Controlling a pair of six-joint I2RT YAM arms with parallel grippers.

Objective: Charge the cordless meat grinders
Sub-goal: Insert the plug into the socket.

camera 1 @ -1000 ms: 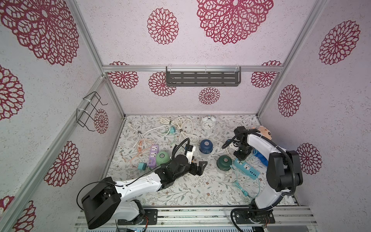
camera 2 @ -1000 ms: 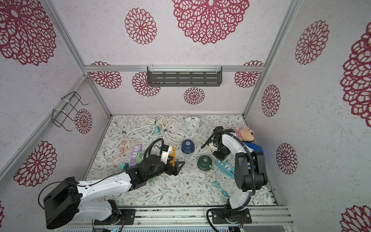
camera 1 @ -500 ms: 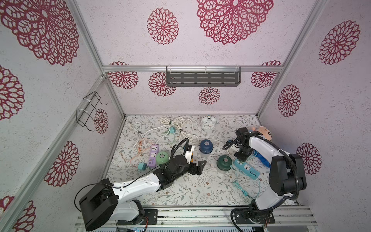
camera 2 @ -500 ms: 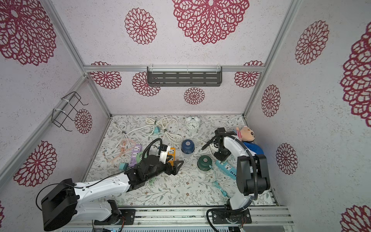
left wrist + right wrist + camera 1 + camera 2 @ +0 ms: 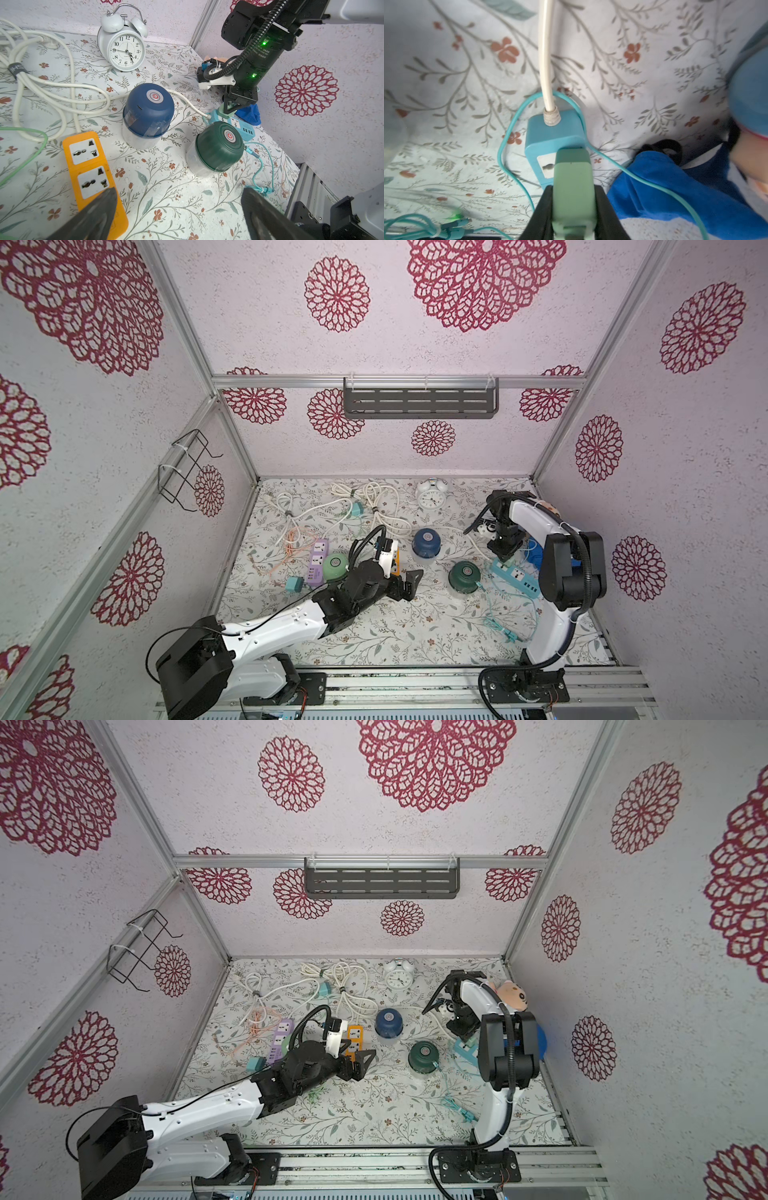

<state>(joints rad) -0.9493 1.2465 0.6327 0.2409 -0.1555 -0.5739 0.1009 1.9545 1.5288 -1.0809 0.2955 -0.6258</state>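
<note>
Three cordless meat grinders stand on the floral mat: mint green (image 5: 335,566), navy blue (image 5: 427,542) (image 5: 148,112) and dark green (image 5: 464,574) (image 5: 218,143). A teal cable (image 5: 259,164) runs from the dark green one's side. My right gripper (image 5: 505,558) (image 5: 573,207) is shut on a pale green charger plug (image 5: 572,182), which is held against a socket at the corded end of the blue power strip (image 5: 552,135) (image 5: 515,580). My left gripper (image 5: 405,580) (image 5: 178,192) hangs open and empty over bare mat, between the orange strip and the dark green grinder.
An orange power strip (image 5: 91,166) lies by my left fingers and a purple one (image 5: 318,564) beside the mint grinder. White cables (image 5: 365,502) coil at the back near a white alarm clock (image 5: 431,497). A plush doll in blue (image 5: 513,994) sits against the right wall.
The right arm has shifted a little, taking the green plug and the blue strip with it. The left gripper has stayed open and almost in place.
</note>
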